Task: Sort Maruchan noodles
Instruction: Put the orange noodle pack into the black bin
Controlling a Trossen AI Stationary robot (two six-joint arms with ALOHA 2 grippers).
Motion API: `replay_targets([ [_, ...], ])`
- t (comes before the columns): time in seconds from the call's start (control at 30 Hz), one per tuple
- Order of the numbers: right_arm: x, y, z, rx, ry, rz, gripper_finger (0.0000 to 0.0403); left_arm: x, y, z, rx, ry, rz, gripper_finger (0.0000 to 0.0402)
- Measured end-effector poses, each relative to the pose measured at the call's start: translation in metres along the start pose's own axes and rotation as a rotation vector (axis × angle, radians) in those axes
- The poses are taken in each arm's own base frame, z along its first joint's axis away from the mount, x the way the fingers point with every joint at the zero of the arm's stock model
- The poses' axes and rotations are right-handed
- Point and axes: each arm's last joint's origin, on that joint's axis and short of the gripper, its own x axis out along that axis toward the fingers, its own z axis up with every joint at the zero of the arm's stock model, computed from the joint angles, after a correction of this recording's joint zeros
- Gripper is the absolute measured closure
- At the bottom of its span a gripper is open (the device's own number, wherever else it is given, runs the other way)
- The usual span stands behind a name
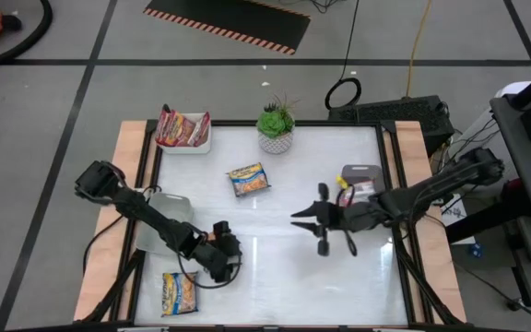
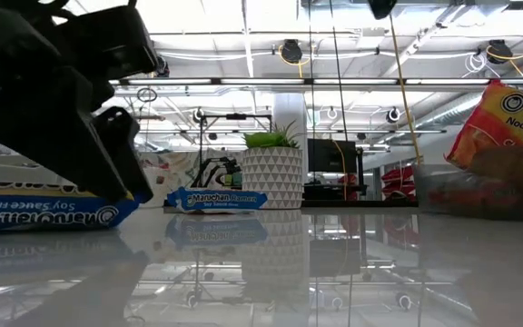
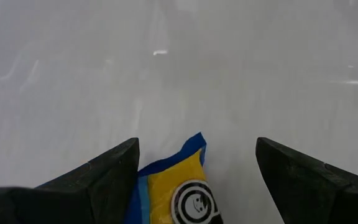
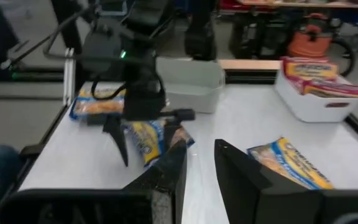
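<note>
Near the bench's front left corner, the left gripper (image 1: pixel 225 263) hangs low with its fingers (image 3: pixel 98 180) spread wide, and a blue-and-yellow noodle packet (image 3: pixel 176 193) lies between them, not clamped. Another blue-and-yellow packet (image 1: pixel 179 293) lies just beside it, closer to the front edge. Toward the right edge, the right gripper (image 1: pixel 307 221) hovers over bare bench (image 1: pixel 275 267), fingers (image 4: pixel 166 171) close together with a narrow gap, holding nothing. One more packet (image 1: pixel 248 179) lies mid-bench toward the back. Red packets (image 1: pixel 181 128) fill a white tray (image 1: pixel 196 147) at the back left corner, beside a potted plant (image 1: pixel 276 127). A grey tray (image 1: pixel 361 182) with packets sits by the right edge.
</note>
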Motion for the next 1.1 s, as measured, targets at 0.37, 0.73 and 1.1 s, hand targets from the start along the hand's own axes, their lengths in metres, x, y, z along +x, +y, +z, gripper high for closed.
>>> replay_targets([
  [0.37,0.011,-0.010,-0.006,0.061,0.059,0.017,0.0328,-0.010,-0.006,-0.004,0.138,-0.006,0.033,0.0076],
  [0.73,-0.015,-0.003,0.005,0.253,0.510,-0.137,0.0328,-0.011,-0.009,-0.007,0.112,-0.007,0.030,0.0076],
  [1.1,-0.050,0.016,-0.005,0.364,0.752,-0.298,0.0370,-0.013,-0.014,-0.010,0.078,-0.002,0.018,0.0076],
])
